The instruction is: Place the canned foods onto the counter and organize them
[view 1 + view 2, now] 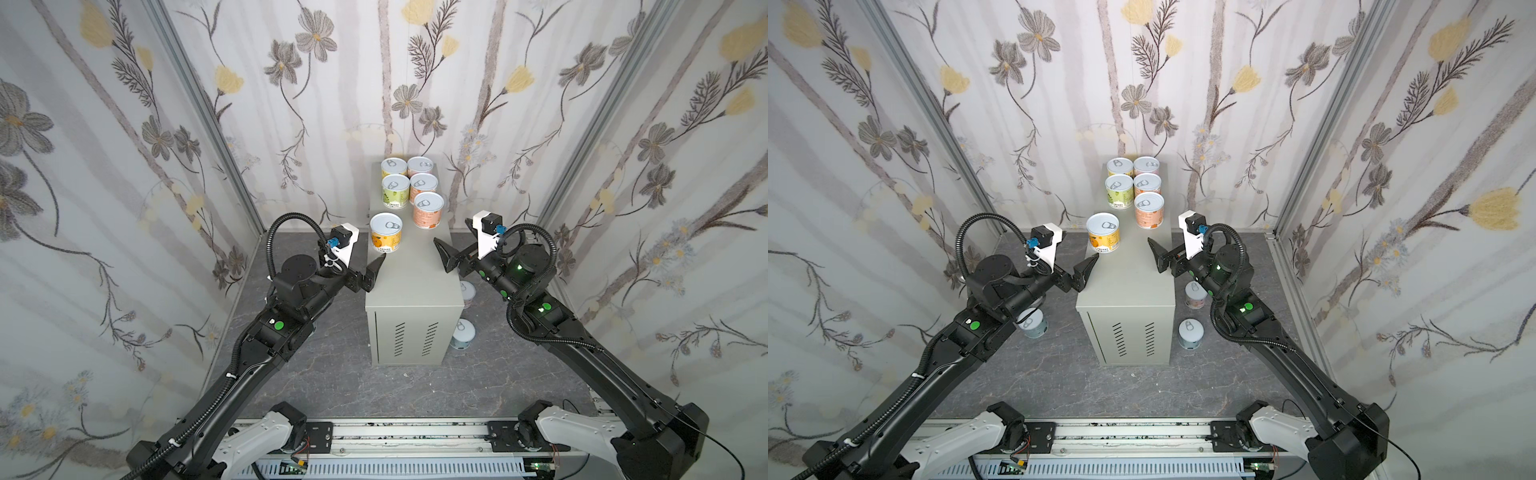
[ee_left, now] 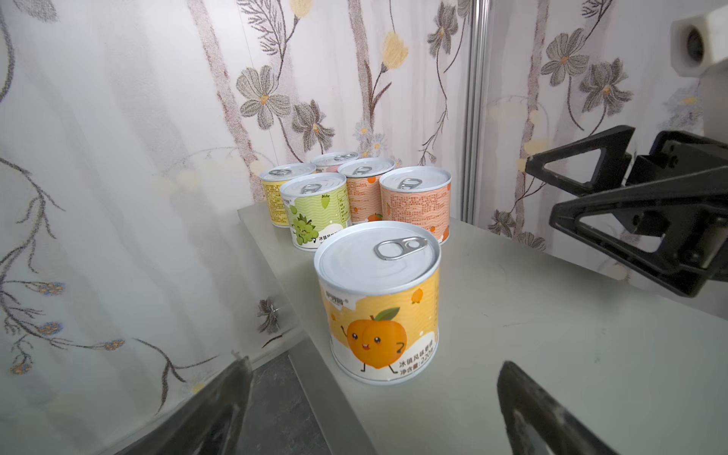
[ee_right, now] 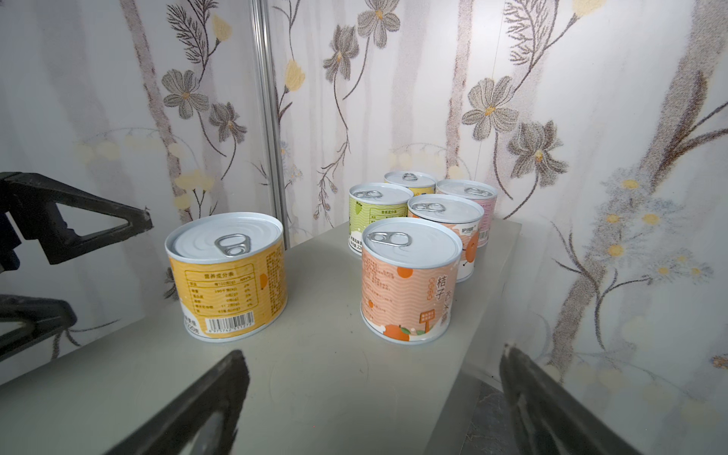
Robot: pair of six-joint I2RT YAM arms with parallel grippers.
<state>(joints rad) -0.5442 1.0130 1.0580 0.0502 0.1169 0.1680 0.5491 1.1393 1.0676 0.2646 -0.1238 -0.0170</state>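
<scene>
The counter (image 1: 411, 282) is a grey-beige box with several canned foods on top. A yellow can (image 1: 393, 168), a pink can (image 1: 420, 167), a green can (image 1: 395, 191) and two peach cans (image 1: 429, 210) stand grouped at the back. An orange can (image 1: 386, 237) (image 2: 380, 315) stands alone about midway along the left edge. My left gripper (image 1: 372, 274) (image 2: 374, 366) is open just short of that can, holding nothing. My right gripper (image 1: 442, 255) (image 3: 374, 352) hovers open and empty over the counter's right side. On the floor stand more cans, two right of the counter (image 1: 1196, 293) (image 1: 1190, 332) and two to its left (image 1: 1032, 324).
Flowered curtain walls close in the dark marbled floor (image 1: 332, 374) on three sides, with metal posts (image 1: 208, 124) in the back corners. The arm bases sit on a rail (image 1: 407, 436) at the front. The counter's front half (image 1: 1125, 286) is bare.
</scene>
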